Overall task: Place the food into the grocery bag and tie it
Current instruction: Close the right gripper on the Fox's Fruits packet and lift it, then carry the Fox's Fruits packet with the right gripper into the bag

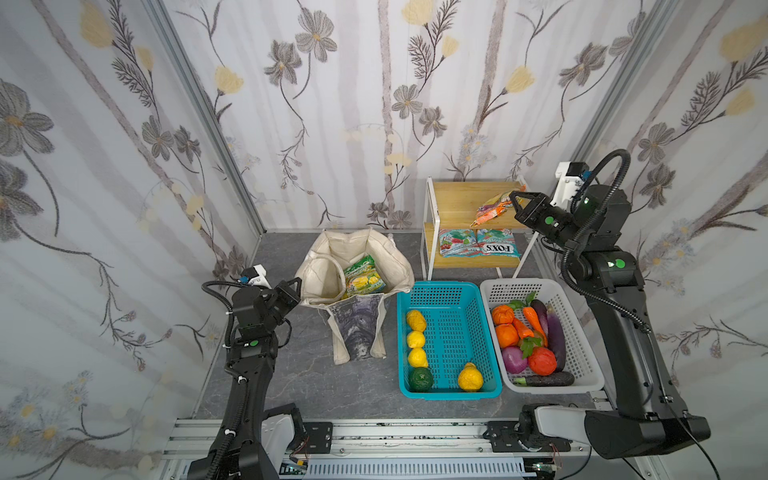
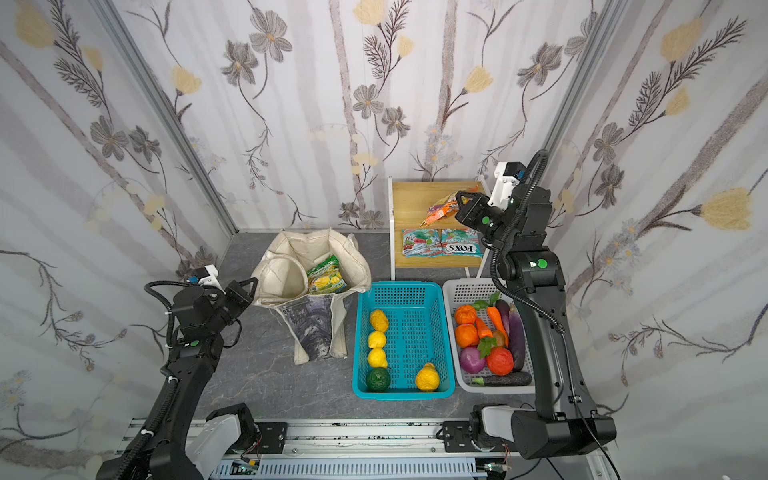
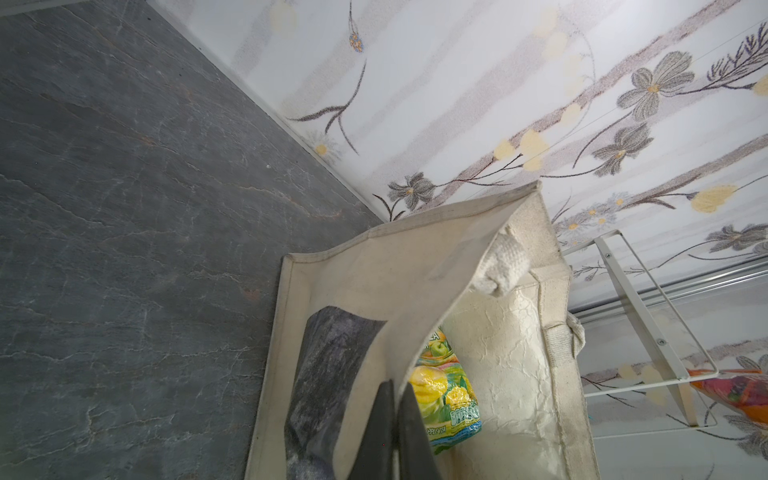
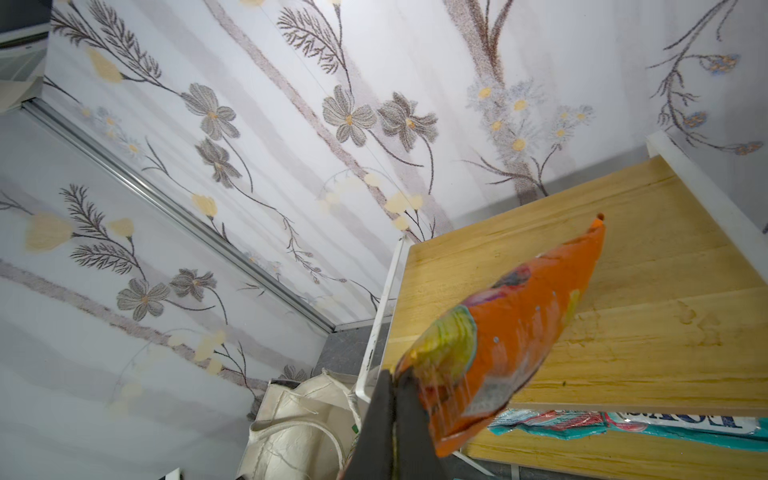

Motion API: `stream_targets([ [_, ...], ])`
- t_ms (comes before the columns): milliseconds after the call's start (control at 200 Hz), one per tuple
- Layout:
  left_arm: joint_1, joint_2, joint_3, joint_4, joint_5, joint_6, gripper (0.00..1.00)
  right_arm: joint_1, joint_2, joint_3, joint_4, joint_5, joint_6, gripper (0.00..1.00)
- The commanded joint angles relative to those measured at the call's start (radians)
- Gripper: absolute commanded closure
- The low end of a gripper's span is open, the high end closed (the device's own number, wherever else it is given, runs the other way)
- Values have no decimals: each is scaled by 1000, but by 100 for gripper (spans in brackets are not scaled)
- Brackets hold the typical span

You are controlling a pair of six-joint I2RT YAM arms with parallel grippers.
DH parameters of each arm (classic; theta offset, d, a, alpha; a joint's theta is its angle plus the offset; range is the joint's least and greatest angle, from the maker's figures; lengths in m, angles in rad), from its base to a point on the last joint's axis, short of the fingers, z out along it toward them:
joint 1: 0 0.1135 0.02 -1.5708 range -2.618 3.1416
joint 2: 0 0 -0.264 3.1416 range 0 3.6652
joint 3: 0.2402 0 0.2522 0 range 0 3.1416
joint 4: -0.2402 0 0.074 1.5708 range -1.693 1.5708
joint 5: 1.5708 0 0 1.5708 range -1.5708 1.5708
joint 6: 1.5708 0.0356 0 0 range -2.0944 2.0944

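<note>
Right gripper jaws clamped on corner seal of orange candy packet, tilted up over wooden shelf. Packet looks light, soft, glossy, likely slippery; flat sealed edge safest hold. Left gripper pinches canvas bag rim, keeping mouth open; green packet inside.

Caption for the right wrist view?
Right gripper pinches a corner of the orange candy packet at the wooden shelf.

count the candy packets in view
4: green packet in the grocery bag, orange packet in the right end effector, two teal packets on the lower shelf; others may be hidden.
</note>
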Motion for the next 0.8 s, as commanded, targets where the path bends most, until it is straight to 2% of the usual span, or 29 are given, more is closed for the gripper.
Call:
stream_targets([
  [0,1,-3,-4,30,16,-2,100,38,-23,13,17,30,-15,100],
  [165,1,-4,-2,32,19,-4,100,153,-43,16,22,83,-10,100],
  [470,1,-7,-5,33,17,-5,100,403,26,47,67,168,-2,100],
  [585,1,-6,-5,33,16,-7,100,490,90,85,77,189,-1,100],
  [680,1,-6,-6,33,18,-7,100,571,148,158,35,256,-28,100],
  [794,1,-1,-5,34,18,-8,100,661,263,241,4,291,-48,100],
])
